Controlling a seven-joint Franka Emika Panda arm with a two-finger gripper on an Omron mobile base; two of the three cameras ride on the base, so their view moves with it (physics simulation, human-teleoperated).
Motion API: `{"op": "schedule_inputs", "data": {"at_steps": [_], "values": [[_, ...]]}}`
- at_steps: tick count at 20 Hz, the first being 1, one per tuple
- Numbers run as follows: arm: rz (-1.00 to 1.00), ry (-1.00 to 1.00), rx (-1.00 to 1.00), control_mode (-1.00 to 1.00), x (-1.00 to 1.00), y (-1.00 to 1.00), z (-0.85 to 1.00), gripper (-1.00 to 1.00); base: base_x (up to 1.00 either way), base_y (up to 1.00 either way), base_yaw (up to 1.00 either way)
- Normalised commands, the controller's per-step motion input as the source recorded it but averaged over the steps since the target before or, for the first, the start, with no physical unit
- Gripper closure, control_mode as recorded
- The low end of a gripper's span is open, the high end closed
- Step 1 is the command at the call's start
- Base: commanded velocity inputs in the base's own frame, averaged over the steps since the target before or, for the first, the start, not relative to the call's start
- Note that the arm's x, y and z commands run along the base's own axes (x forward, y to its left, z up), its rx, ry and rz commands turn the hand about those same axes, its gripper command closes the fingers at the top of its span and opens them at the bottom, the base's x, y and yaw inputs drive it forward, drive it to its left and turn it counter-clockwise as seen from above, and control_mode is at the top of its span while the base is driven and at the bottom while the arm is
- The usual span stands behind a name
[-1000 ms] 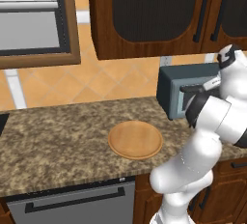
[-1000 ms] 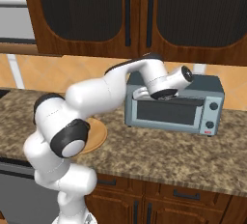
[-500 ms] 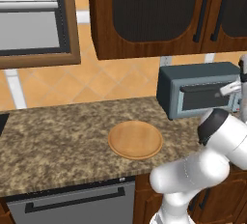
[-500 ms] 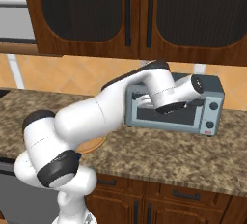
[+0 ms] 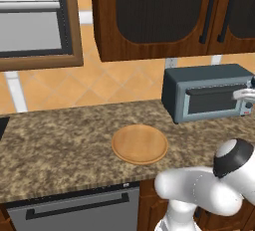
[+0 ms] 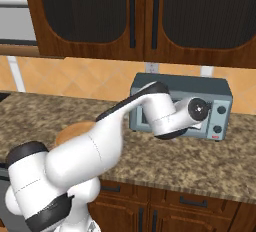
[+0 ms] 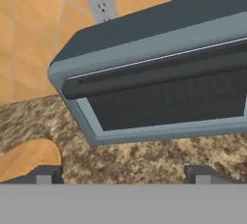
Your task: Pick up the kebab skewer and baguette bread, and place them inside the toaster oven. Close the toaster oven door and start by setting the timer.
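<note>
From the hand view, the two dark fingertips [image 7: 48, 175] stand far apart at the bottom, so the jaws are spread and hold nothing. Just beyond them lies the speckled granite surface [image 7: 144, 160], with the edge of the round wooden board [image 7: 26, 158] at the lower left. Over the last second the arm has swung right along the oven's front, and the gripper [image 6: 200, 118] now hangs before the right end of the toaster oven [image 6: 180, 107], close to its control strip and the two dark knobs [image 6: 221, 110]. The left base view shows the wooden board bare, with neither kebab skewer nor baguette bread on it; I judge both to be inside the oven, though the dark glass hides them. The toaster oven door [image 7: 169, 97] sits flush against the body, its dark bar handle [image 7: 144, 73] along the top, so it reads as closed. That leaves the timer: the move to the right suggests that the hand is lining up on a knob, which needs a careful approach with the jaws around it.
</note>
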Motion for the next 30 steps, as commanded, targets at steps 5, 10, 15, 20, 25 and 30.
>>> {"op": "schedule_inputs", "data": {"at_steps": [5,10,15,20,25,30], "values": [[-0.26,0.12,0.09,-1.00,0.02,-0.56,-0.10,-1.00,0.00,0.00,0.00],[-0.05,0.03,0.19,-1.00,0.05,-0.70,-0.31,-1.00,0.00,0.00,0.00],[0.00,0.02,0.22,-1.00,0.25,-0.56,-0.24,-1.00,0.00,0.00,0.00],[0.00,0.00,0.10,-1.00,0.30,-0.38,0.00,-1.00,0.00,0.00,0.00],[0.00,-0.05,0.10,-1.00,0.09,-0.37,-0.25,-1.00,0.00,0.00,0.00],[0.00,-0.06,0.12,-1.00,0.10,-0.29,-0.29,-1.00,0.00,0.00,0.00]]}}
